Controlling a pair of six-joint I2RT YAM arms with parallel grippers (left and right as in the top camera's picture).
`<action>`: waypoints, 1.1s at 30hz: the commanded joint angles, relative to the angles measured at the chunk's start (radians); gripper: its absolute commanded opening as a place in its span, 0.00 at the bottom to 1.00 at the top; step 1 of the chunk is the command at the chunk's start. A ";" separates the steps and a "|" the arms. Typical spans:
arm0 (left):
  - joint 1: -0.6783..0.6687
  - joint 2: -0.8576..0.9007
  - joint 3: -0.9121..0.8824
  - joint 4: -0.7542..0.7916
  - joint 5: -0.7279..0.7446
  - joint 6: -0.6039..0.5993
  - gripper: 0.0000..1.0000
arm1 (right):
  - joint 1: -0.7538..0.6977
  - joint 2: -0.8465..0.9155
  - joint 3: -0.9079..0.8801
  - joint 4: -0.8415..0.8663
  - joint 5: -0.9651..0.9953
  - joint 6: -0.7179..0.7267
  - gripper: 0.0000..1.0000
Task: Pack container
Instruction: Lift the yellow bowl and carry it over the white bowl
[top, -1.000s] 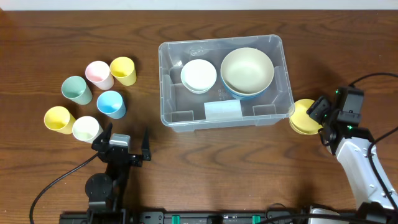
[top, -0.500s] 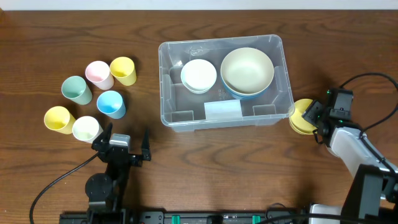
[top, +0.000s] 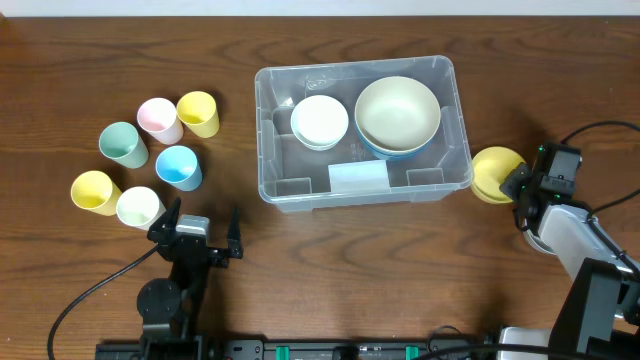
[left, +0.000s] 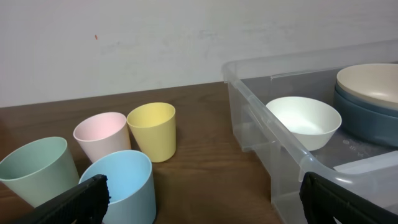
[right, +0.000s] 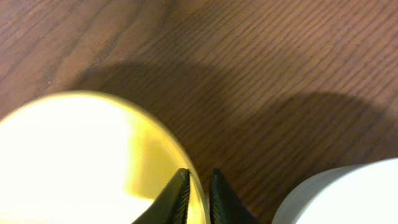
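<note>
The container (top: 262, 130) is a clear bin at the middle of the table, also seen from the side in the left wrist view (left: 261, 124). Inside it lie a small white bowl (top: 320, 121) and a large cream bowl (top: 397, 112) nested in a blue one. Just right of the bin is a yellow bowl (top: 495, 170). My right gripper (top: 520, 184) is shut on its rim, one finger inside and one outside (right: 199, 193). My left gripper (top: 197, 228) stands open near the front left, nothing between its fingers (left: 202, 202).
Several cups stand at the left: green (top: 123, 144), pink (top: 158, 120), yellow (top: 198, 113), blue (top: 179, 167), another yellow (top: 95, 191) and a cream one (top: 139, 207). A white rounded thing (right: 348, 193) shows at the corner of the right wrist view.
My right gripper has closed on the yellow bowl's rim, and the bowl has shifted slightly toward the far side. The left arm has not moved.
</note>
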 joint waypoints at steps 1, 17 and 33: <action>0.005 -0.006 -0.019 -0.032 0.011 0.006 0.98 | -0.019 0.005 -0.008 0.003 0.010 0.022 0.06; 0.005 -0.006 -0.019 -0.032 0.011 0.006 0.98 | -0.085 -0.052 0.047 -0.006 -0.130 0.092 0.01; 0.005 -0.006 -0.019 -0.032 0.011 0.006 0.98 | -0.113 -0.345 0.287 -0.225 -0.359 0.053 0.01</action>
